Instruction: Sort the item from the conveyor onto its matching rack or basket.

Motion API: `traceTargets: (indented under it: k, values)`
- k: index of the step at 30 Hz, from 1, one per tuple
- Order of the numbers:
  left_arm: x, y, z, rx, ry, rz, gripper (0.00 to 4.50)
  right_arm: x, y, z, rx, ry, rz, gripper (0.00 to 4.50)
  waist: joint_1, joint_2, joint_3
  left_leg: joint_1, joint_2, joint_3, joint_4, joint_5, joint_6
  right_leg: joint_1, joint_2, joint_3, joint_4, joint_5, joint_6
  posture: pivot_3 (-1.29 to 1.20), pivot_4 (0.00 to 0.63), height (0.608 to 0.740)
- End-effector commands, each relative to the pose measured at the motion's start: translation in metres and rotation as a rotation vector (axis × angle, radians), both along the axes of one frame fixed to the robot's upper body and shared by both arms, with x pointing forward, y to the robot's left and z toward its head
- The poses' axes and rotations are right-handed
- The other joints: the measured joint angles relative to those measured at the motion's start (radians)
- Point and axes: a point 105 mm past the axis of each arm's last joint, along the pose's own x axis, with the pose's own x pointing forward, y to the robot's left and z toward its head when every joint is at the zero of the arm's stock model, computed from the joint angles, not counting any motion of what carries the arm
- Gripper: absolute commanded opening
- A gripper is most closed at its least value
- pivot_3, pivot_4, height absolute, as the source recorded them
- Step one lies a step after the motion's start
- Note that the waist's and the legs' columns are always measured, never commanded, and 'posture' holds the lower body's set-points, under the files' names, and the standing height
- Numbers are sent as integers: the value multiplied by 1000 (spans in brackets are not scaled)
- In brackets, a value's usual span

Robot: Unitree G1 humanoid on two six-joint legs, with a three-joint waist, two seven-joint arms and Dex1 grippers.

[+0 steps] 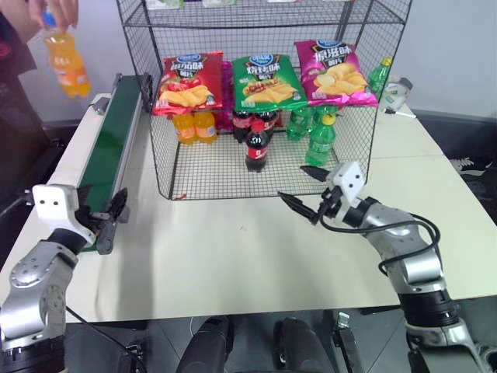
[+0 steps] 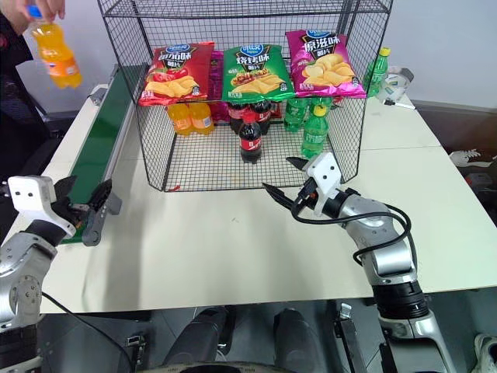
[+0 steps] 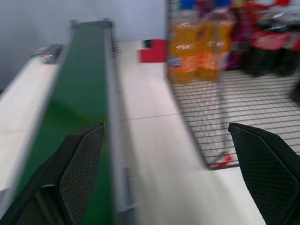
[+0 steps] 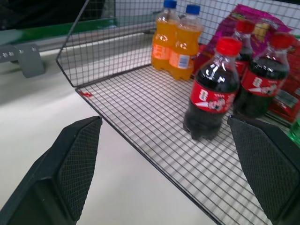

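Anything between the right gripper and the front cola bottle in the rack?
Only bare rack grid floor between right gripper and cola bottle, in the right wrist view.

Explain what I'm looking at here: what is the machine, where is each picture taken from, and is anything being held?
This is a two-armed humanoid robot at a white table. The two wide pictures come from its head camera, looking down over its arms; the other two come from cameras on its wrists, looking out between the black fingers. The left end effector sits at the near end of a green conveyor; the right end effector faces a black wire rack. Both are open and hold nothing. The rack's floor holds orange soda bottles, cola bottles and green bottles, with chip bags above. At the conveyor's far end, a person's hand holds another orange soda bottle in the air.
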Motion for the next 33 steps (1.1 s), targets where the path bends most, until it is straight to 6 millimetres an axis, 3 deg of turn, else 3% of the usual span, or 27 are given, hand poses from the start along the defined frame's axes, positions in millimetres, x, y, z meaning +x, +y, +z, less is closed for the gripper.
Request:
traceTargets:
  k: [1, 22, 33]
  values:
    - [-2, 9, 14, 24, -64, 43, 4408, -4, 13, 21, 34, -83, 30, 4500, 0, 0, 0, 0, 0, 0, 0, 0, 0, 0, 0, 0, 0, 0, 0, 0, 150, 740]
    - [8, 15, 12, 33, -70, 76, 4408, -14, 32, 21, 64, -79, 87, 4500, -1, 0, 0, 0, 0, 0, 0, 0, 0, -2, 0, 0, 0, 0, 0, 0, 150, 740]
    - [1, 26, 13, 43, -86, 139, 4408, -49, 66, 16, 146, -11, 279, 4500, -1, 0, 0, 0, 0, 0, 0, 0, 0, -3, 0, 0, 0, 0, 0, 0, 150, 740]
